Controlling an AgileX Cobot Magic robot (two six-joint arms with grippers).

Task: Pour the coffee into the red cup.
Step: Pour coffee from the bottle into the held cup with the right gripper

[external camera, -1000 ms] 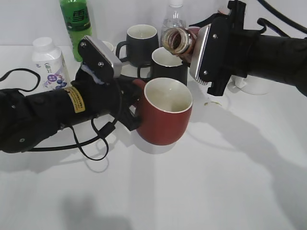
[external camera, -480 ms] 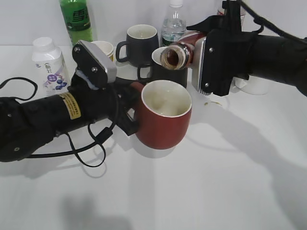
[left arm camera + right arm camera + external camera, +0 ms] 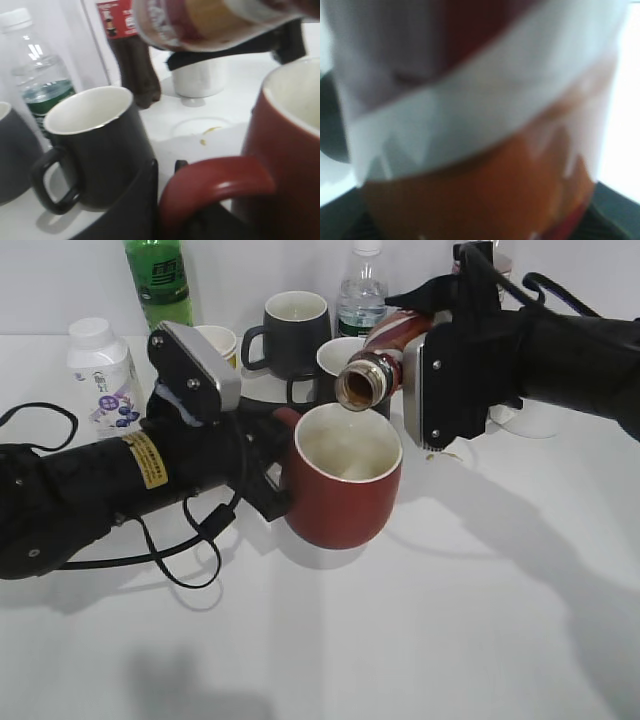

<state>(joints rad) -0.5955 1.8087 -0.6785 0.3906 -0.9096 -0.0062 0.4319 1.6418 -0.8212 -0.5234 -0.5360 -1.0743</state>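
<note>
The red cup [image 3: 345, 485] is held upright above the table's middle, its cream inside showing. My left gripper [image 3: 268, 472] is shut on its loop handle [image 3: 210, 185]. My right gripper [image 3: 432, 370] is shut on the coffee bottle [image 3: 375, 365], held tilted with its open neck pointing down-left just above the cup's far rim. The bottle fills the right wrist view [image 3: 480, 120], blurred, and crosses the top of the left wrist view [image 3: 210, 22]. I see no stream of liquid.
Two black mugs [image 3: 295, 330] [image 3: 345, 365] stand behind the red cup; one is close in the left wrist view [image 3: 95, 145]. A green bottle [image 3: 160, 280], a white pill bottle [image 3: 100, 370], a water bottle [image 3: 360, 290], a cola bottle [image 3: 130, 50] and a small yellow cup [image 3: 222, 340] stand at the back.
My right gripper has tipped the coffee bottle, so its mouth went from above the black mug down to the red cup's far rim. The left gripper and cup shifted slightly.
</note>
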